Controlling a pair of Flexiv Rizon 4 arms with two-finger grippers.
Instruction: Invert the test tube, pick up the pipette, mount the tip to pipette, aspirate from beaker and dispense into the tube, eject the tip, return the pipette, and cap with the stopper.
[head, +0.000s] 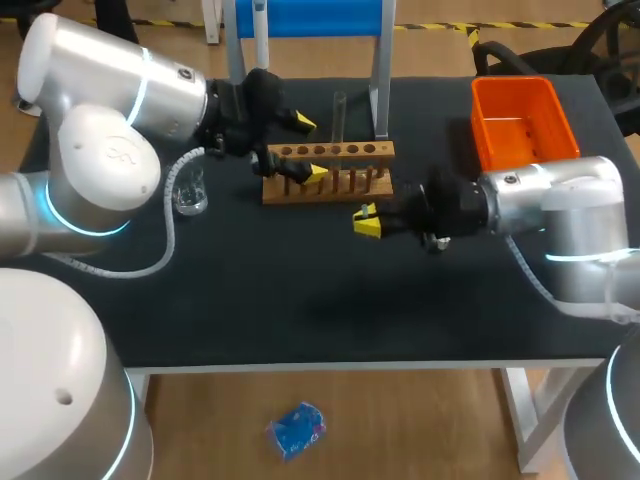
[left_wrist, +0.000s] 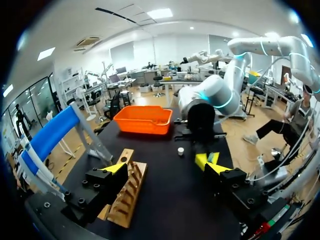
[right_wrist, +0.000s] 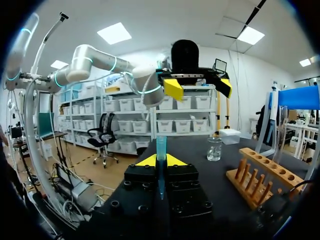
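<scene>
My left gripper (head: 308, 147) hangs open over the left end of the wooden tube rack (head: 345, 182); nothing is between its fingers (left_wrist: 116, 167). A clear test tube (head: 340, 112) stands upright in the rack's back row. In front of the rack my right gripper (head: 367, 221) is shut on a thin blue pipette tip (right_wrist: 161, 147), which stands up between the yellow fingertips. A glass beaker (head: 190, 190) sits left of the rack. Under my right gripper a small white stopper-like piece (left_wrist: 180, 150) lies on the mat. The right wrist view shows the left gripper (right_wrist: 198, 86) ahead and above.
An orange bin (head: 522, 118) stands at the back right of the black table (head: 300, 310). A blue pipette stand (head: 310, 18) rises behind the rack. The rack (left_wrist: 127, 192) lies under the left gripper's finger.
</scene>
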